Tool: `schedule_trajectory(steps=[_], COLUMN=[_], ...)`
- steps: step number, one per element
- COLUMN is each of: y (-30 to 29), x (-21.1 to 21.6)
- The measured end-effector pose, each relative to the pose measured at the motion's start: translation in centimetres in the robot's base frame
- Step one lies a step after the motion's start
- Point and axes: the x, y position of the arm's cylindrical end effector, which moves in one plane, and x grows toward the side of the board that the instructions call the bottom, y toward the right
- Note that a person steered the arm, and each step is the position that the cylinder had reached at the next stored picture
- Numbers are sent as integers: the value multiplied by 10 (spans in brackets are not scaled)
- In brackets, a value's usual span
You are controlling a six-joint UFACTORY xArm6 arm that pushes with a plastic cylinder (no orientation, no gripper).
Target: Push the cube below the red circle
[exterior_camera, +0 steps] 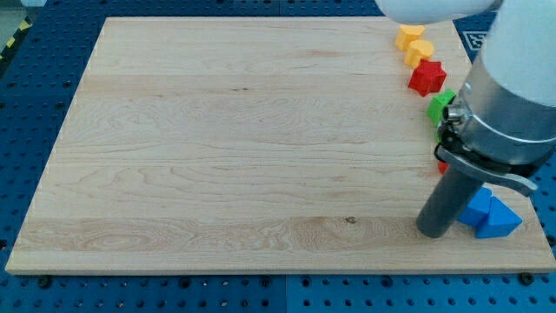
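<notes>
Blue plastic cube (474,209) sits at the wooden table's (217,148) lower right, touching a blue wedge-like block (499,221) — my tip (433,233) is just beside its left face. No fingers here, nothing grasped. Cube looks light, rigid, slick — I'd push a flat face squarely. Red circle is mostly hidden behind the arm.

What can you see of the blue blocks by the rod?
The blue blocks sit at the board's lower right corner, glossy plastic, flat on the wood. Two seem pressed together: a cube partly hidden behind the rod and a wedge-like piece on the view's right. My tip stands just left of them; contact cannot be told.
</notes>
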Motion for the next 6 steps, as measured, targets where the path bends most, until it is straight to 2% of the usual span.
schedule_trajectory(steps=[2,6], y=[23,25], x=[-1,-31])
